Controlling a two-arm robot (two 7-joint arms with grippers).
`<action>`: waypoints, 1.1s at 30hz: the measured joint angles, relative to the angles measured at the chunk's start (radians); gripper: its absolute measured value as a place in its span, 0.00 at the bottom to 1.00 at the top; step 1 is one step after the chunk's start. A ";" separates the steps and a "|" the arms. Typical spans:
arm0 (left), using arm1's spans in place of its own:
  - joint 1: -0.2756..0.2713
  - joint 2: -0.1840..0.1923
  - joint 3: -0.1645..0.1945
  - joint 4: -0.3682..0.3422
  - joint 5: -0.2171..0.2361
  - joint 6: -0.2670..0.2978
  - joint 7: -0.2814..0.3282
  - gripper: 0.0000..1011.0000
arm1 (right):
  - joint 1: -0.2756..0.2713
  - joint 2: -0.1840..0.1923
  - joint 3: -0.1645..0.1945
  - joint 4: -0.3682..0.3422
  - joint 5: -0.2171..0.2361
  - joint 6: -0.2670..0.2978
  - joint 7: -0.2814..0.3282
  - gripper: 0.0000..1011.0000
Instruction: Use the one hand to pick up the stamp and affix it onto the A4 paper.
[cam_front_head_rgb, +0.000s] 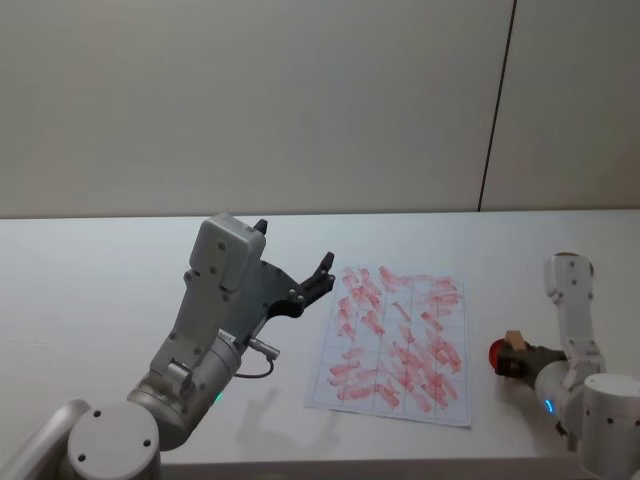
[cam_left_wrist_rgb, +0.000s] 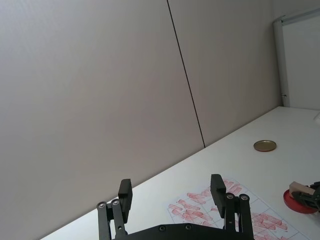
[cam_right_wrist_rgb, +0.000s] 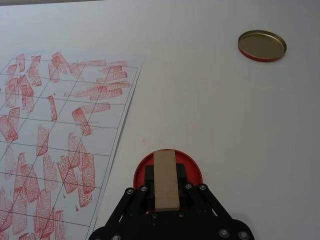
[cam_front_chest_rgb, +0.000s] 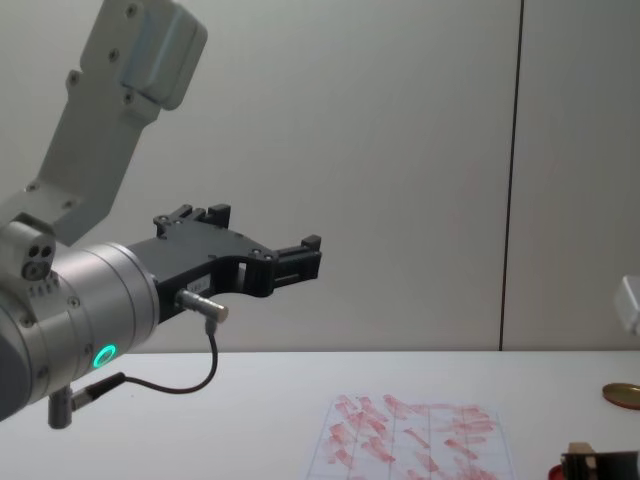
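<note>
The stamp (cam_right_wrist_rgb: 166, 186), a small light-brown wooden block, is held between the black fingers of my right gripper (cam_right_wrist_rgb: 165, 176), which is shut on it. It sits directly over the round red ink pad (cam_right_wrist_rgb: 192, 169), at the right of the table beside the A4 paper (cam_right_wrist_rgb: 55, 145). The head view shows the stamp (cam_front_head_rgb: 514, 339) in the right gripper (cam_front_head_rgb: 516, 355) just right of the paper (cam_front_head_rgb: 395, 335), a white gridded sheet crowded with red stamp marks. My left gripper (cam_front_head_rgb: 296, 250) hangs open in the air left of the paper, holding nothing.
A brass-coloured round disc (cam_right_wrist_rgb: 262, 45) lies on the white table (cam_right_wrist_rgb: 215, 100) beyond the ink pad. A grey wall stands behind the table. The left arm's body (cam_front_chest_rgb: 80, 300) fills the near left of the chest view.
</note>
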 joint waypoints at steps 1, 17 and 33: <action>0.000 0.000 0.000 0.000 0.000 0.000 0.000 0.98 | 0.001 -0.001 0.000 0.003 0.000 0.001 0.000 0.22; 0.000 0.000 0.000 0.000 0.000 0.000 0.000 0.98 | 0.047 -0.021 0.005 0.088 0.013 0.008 0.002 0.22; 0.000 0.000 0.000 0.000 0.000 0.000 0.000 0.98 | 0.065 -0.030 0.011 0.119 0.025 0.018 0.000 0.22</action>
